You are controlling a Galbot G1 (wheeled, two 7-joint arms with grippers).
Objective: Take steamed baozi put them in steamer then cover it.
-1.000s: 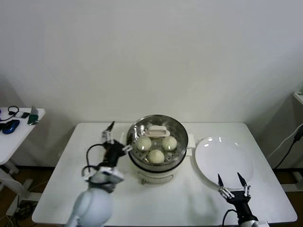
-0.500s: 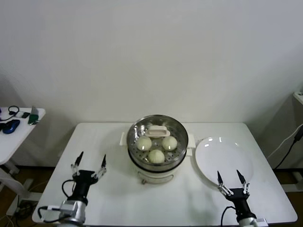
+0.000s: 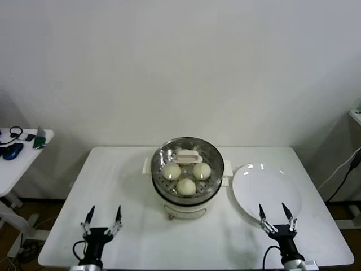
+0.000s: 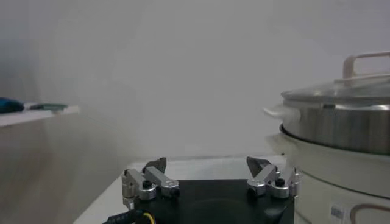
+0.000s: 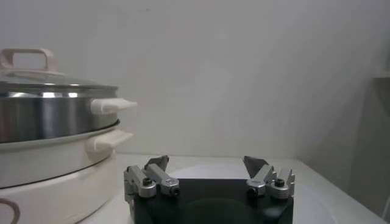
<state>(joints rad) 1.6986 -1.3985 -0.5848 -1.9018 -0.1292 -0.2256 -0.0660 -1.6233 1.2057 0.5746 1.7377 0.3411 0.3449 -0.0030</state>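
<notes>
Inside, steamed baozi (image 3: 186, 186) — smooth, round, off-white.

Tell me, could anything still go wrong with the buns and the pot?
Probably not much. The cover already sits on the steamer over the baozi, and both tools, left and right, are open, empty and near the table's front edge. Possible risks: the white plate lies right beside the right tool, so a careless move could bump it. If the cover isn't seated evenly, steam might escape; that's hard to judge here.
</notes>
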